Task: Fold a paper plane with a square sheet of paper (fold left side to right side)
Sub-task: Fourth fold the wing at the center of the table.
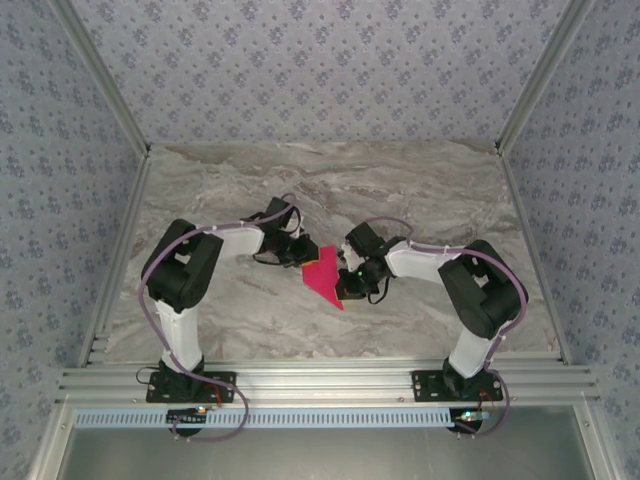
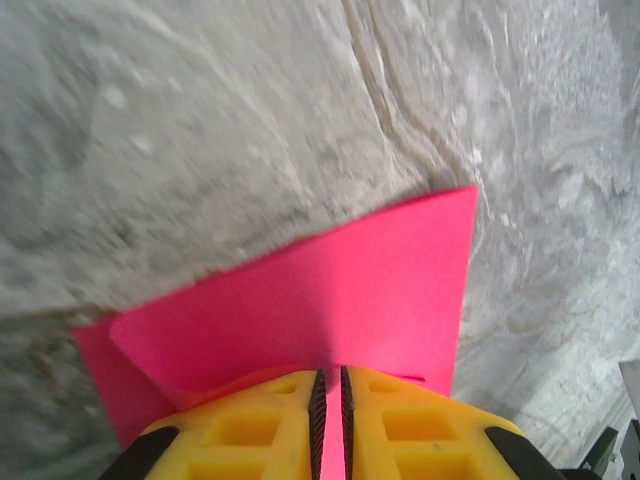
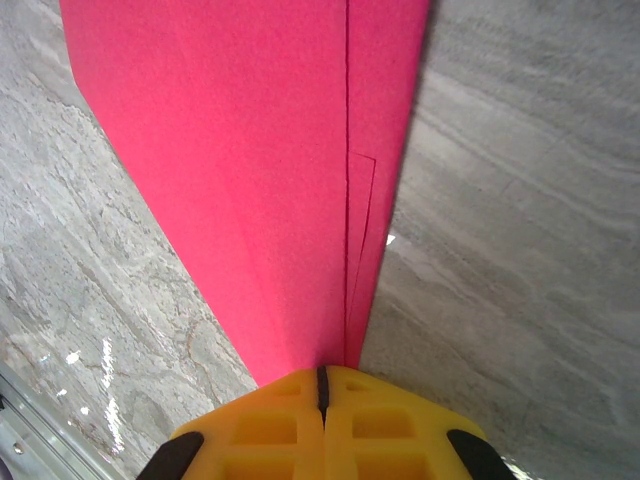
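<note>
The square sheet of paper (image 1: 322,273) is magenta-pink and folded into a pointed wedge, at mid-table between my two grippers. My left gripper (image 1: 297,254) is at its upper left edge. In the left wrist view the yellow fingers (image 2: 250,425) of the left gripper (image 2: 330,377) are slightly open over the paper (image 2: 330,290), with a pink strip in the thin gap and one layer curling at the left. My right gripper (image 1: 351,280) holds the lower right. In the right wrist view the right gripper (image 3: 322,372) is shut on the narrow end of the paper (image 3: 260,170), where stacked folded edges show.
The marble table (image 1: 420,190) is bare around the paper. Aluminium frame rails (image 1: 320,380) run along the near edge and up both sides. Patterned walls enclose the back and sides.
</note>
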Available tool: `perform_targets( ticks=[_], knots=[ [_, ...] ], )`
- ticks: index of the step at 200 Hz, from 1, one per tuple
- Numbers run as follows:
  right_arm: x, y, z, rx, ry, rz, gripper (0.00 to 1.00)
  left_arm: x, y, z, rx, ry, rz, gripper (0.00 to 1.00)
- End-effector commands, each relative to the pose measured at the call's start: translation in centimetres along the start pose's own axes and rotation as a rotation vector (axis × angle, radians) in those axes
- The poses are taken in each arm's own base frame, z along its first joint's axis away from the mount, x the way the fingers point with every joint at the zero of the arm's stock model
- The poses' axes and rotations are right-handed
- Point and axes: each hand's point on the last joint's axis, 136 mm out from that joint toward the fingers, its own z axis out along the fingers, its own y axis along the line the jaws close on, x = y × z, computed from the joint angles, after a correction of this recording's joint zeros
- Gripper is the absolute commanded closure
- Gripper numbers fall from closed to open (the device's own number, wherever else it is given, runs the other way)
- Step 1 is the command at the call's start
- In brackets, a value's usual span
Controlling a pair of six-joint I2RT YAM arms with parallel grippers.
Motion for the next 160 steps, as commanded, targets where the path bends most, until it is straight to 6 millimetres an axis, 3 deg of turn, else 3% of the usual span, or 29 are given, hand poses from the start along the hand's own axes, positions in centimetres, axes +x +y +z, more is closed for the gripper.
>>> perform_targets(
  ticks=[1,59,75,95,122,136,160],
  knots=[
    [5.8,-6.6,1.0,0.275,0.181,0.087,0.95,-3.5,3.8,-0.5,-0.118,-0.095,0.004,0.84],
    [5.9,-6.6,1.0,0.268,0.182,0.089,0.95,-6.5,5.8,-2.0,-0.129,-0.124,-0.025,0.84],
    [5.7,-6.3,1.0,0.257,0.173,0.088,0.95,-7.3,4.4,-3.3,-0.092,-0.150,-0.018,0.84],
    [5.3,-5.9,1.1,0.242,0.160,0.088,0.95,-7.8,1.3,-5.7,-0.021,-0.198,0.013,0.82],
    [4.9,-5.7,1.0,0.240,0.150,0.083,0.95,-6.8,-2.3,-7.9,0.060,-0.229,0.049,0.81],
    [4.8,-5.7,0.9,0.241,0.145,0.082,0.95,-5.4,-3.9,-7.6,0.095,-0.206,0.072,0.81],
    [4.5,-5.6,1.0,0.241,0.141,0.082,0.94,-2.2,-5.1,-5.1,0.101,-0.125,0.100,0.81]
  ],
)
